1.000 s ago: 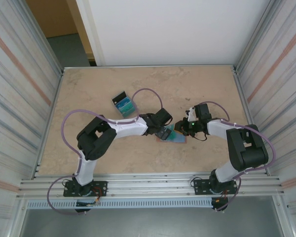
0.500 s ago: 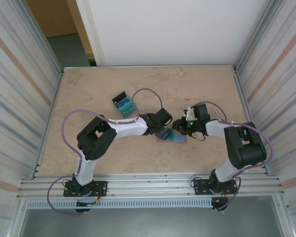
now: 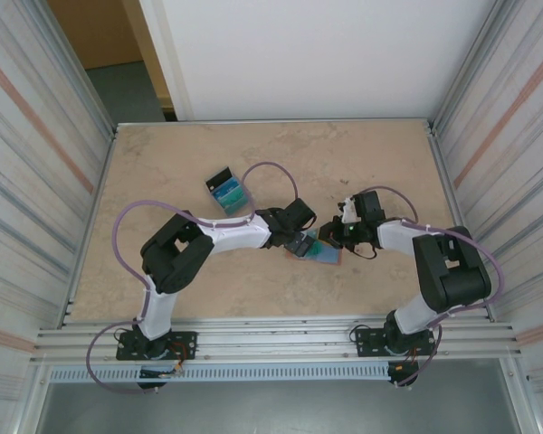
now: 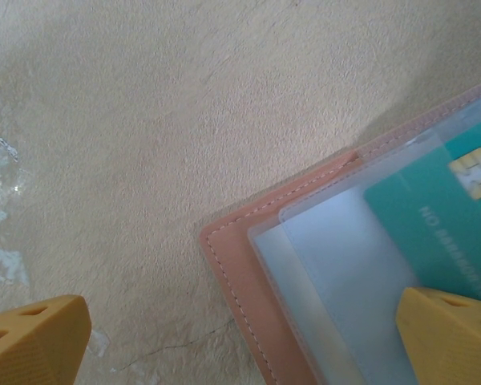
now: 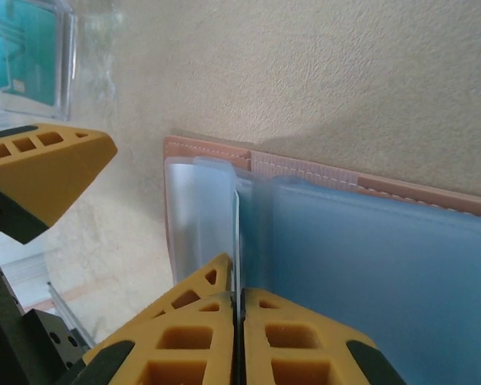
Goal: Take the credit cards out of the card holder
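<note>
Overhead, a card pile (image 3: 226, 193) lies well apart from the open holder (image 3: 326, 252). Left wrist: the left tool (image 4: 240, 345) gapes wide over the holder's corner, and a teal card (image 4: 437, 220) sits pocketed. Right wrist: the right tool (image 5: 238, 313) is pinched on a thin leaf (image 5: 236, 233), card or sleeve unclear. Extraction judged unfinished.
</note>
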Tool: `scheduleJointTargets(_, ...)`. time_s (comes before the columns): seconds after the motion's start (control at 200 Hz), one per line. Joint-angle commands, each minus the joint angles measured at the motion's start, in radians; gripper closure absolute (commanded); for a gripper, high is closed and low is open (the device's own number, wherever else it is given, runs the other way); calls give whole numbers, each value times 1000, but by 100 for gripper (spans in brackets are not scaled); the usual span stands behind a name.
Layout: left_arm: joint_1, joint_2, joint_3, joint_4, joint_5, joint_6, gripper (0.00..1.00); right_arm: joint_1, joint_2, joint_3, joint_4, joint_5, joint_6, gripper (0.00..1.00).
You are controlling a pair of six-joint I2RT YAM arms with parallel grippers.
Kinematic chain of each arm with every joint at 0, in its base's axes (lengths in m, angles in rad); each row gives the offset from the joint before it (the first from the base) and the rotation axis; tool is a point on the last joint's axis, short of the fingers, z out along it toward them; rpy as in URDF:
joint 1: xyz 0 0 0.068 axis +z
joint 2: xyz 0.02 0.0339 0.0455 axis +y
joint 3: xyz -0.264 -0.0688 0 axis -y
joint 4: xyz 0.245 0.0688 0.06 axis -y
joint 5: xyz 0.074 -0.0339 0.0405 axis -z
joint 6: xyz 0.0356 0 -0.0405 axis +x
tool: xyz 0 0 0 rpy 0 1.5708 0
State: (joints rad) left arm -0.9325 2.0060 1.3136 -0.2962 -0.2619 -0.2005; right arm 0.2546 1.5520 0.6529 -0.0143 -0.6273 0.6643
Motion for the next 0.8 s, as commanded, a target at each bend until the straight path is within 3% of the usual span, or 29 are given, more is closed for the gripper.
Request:
scheduleJointTargets(0.0,12,-20,-36,-60,-26,-6,1,-12,-60,28,-100,59,-56,92)
scheduleJointTargets(0.481,15,-147,-56,-64,-52,-27,1,-56,-259,3,-188,123,-129,94)
scheduleJointTargets(0.792,15,-363,-127,-39,-86,-31,1,-55,-407,-12,-136,22,-179,94)
